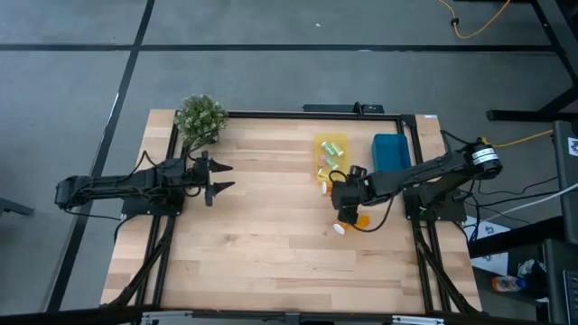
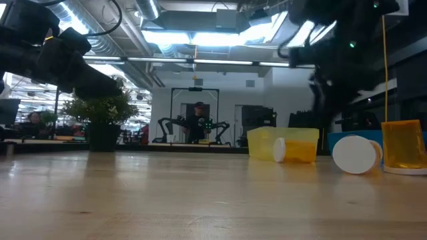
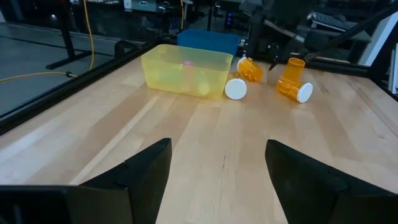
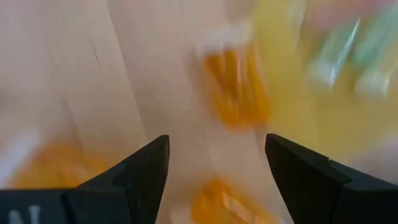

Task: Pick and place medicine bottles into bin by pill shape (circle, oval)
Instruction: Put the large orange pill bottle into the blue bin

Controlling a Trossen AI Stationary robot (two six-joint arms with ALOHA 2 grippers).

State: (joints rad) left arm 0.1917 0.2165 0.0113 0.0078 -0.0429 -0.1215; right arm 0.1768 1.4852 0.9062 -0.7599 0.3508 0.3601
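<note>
Four translucent orange bottles lie or stand on the table beside the yellow bin (image 1: 330,153). One lies on its side against the bin's near side, white cap outward (image 3: 236,89). Two lie on their sides with white caps (image 3: 296,91). One stands upside down on its white cap (image 3: 294,66). Pale green-tinted bottles lie inside the yellow bin (image 4: 348,50). My right gripper (image 1: 341,200) is open above the orange bottles; one orange bottle (image 4: 224,205) shows below, between its fingers. My left gripper (image 1: 221,177) is open and empty at the table's left.
A blue bin (image 1: 390,152) stands to the right of the yellow one at the far right. A potted plant (image 1: 200,117) stands at the far left corner. Bare wood spreads across the table's middle and near side (image 1: 271,262).
</note>
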